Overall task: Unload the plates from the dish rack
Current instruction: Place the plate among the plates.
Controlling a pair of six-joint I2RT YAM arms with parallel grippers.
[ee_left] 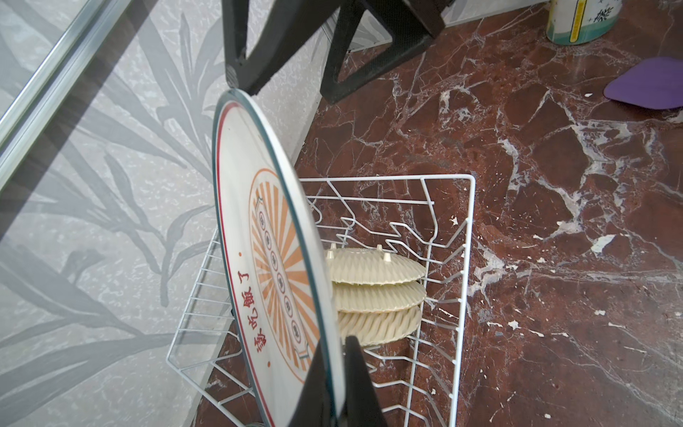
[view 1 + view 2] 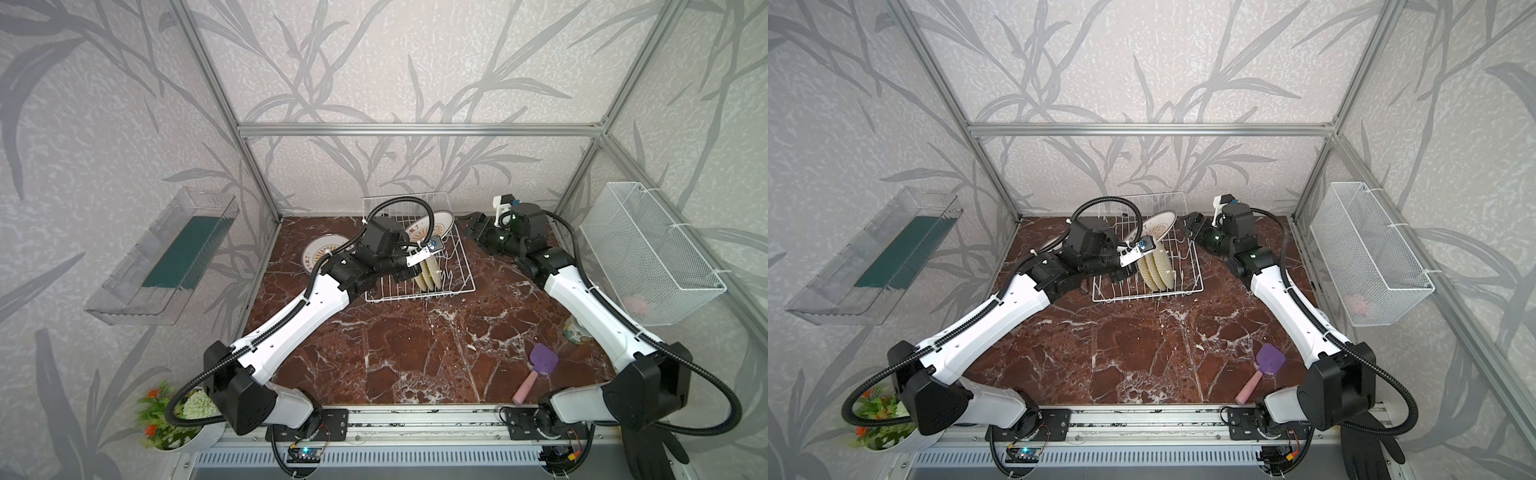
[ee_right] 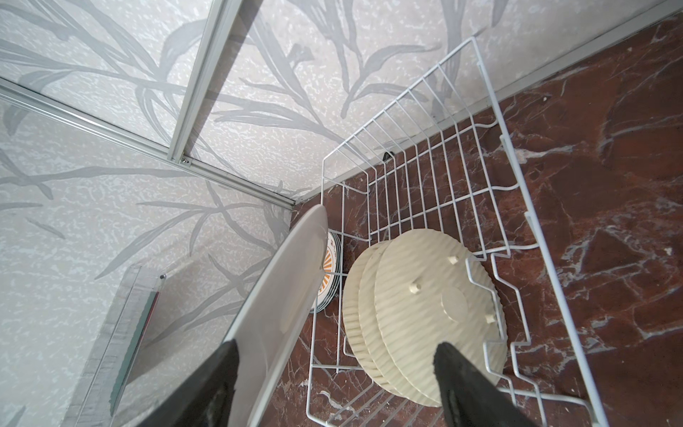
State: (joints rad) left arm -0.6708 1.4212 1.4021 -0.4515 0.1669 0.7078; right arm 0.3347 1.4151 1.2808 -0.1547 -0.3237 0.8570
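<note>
Left gripper (image 1: pixel 334 364) is clamped on the near rim of a sunburst plate (image 1: pixel 258 240). You're holding it on edge, which I take as keeping it free of the tines of the dish rack (image 1: pixel 471 258) just below your grip, where three yellow plates (image 1: pixel 377 295) stand slotted a little past your fingers. Across the plate, the right gripper (image 3: pixel 338 349) has its jaws apart around the far rim, not pinching yet, so this looks like a handover. Unloaded plates (image 2: pixel 322 253) lie flat outside the rack, on your left.
</note>
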